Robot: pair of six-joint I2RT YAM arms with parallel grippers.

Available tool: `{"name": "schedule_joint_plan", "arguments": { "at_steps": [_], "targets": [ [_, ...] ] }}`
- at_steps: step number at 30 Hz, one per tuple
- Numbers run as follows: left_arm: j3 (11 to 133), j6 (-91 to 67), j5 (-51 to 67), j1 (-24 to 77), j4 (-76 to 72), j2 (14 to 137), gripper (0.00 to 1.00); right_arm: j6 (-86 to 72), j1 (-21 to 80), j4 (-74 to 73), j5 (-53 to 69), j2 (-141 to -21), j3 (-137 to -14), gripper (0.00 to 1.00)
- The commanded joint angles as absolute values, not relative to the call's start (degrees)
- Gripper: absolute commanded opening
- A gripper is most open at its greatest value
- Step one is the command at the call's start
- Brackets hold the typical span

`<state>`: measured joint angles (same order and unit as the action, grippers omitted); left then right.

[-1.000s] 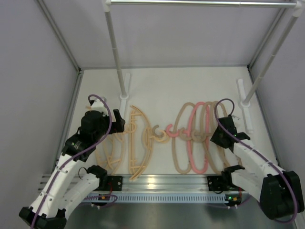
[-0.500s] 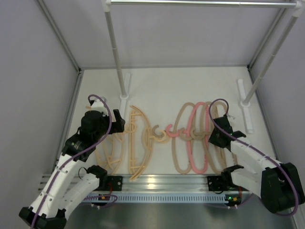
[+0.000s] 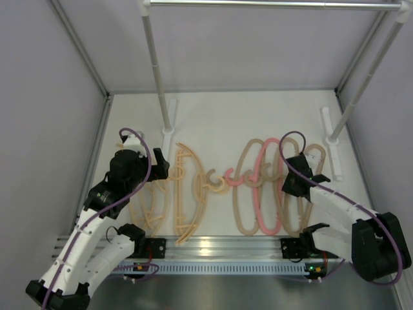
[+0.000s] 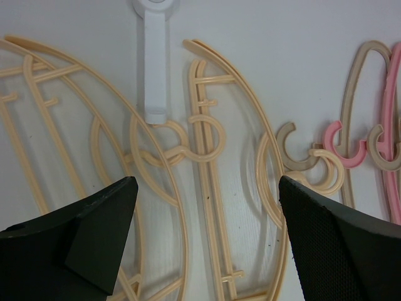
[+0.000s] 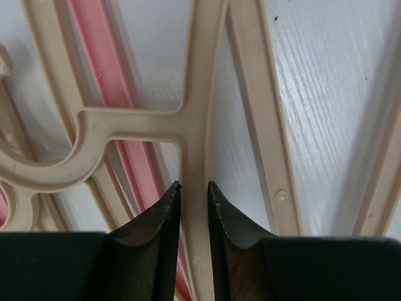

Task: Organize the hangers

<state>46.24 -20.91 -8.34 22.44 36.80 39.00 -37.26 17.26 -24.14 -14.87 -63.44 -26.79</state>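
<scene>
— Where did the hangers [image 3: 204,188] lie?

— Flat on the table [image 3: 245,116], in a row between the two arms. The peach hangers [image 4: 211,207] with crossbars lay to the left. The beige ones lay to the right with a pink hanger [image 3: 262,155] among them. Several hooks overlapped in the middle.

— And the right gripper [image 5: 194,188]?

— It was low over the right-hand group. Its fingers [image 5: 147,238] sat on either side of the straight stem of a beige hanger [image 5: 194,94] and pinched it just below where the hook curved off. The pink hanger ran underneath, a little to the left.

— The left gripper [image 4: 207,183]?

— Spread wide above the peach hangers; I could not see it touching any. Between its fingers showed a crossbar hanger and a white foot [image 4: 155,56].

— Anything behind?

— Two poles [image 3: 157,71] stood at the back, carrying a metal rail [image 3: 271,5] across the top.
</scene>
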Motion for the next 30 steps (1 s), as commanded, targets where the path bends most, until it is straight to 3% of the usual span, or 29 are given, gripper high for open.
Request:
{"name": "schedule_joint_plan", "arguments": {
  "at_steps": [1, 7, 11, 17, 30],
  "targets": [
    [46.67, -20.48, -8.17, 22.50, 34.19, 38.93, 0.98, -36.48, 18.28, -22.24, -13.89, -64.77, -28.39, 0.19],
    [46.67, -20.48, -8.35, 22.50, 34.19, 39.02, 0.98, -35.86, 18.72, -22.15, -13.54, -64.95, -28.65, 0.10],
    [46.67, -20.48, -8.44, 22.41, 34.19, 39.11, 0.98, -35.86, 18.81, -21.89, -13.10, -65.92, -28.83, 0.15],
    [46.67, -20.48, -8.61, 22.41, 34.10, 38.94, 0.98, -36.21, 19.16, -23.19, -13.36, -62.94, -29.18, 0.00],
    [46.67, -20.57, -8.70, 22.50, 34.10, 39.02, 0.98, -35.77, 19.25, -33.21, -13.80, -53.44, -37.17, 0.00]
  ]
}}
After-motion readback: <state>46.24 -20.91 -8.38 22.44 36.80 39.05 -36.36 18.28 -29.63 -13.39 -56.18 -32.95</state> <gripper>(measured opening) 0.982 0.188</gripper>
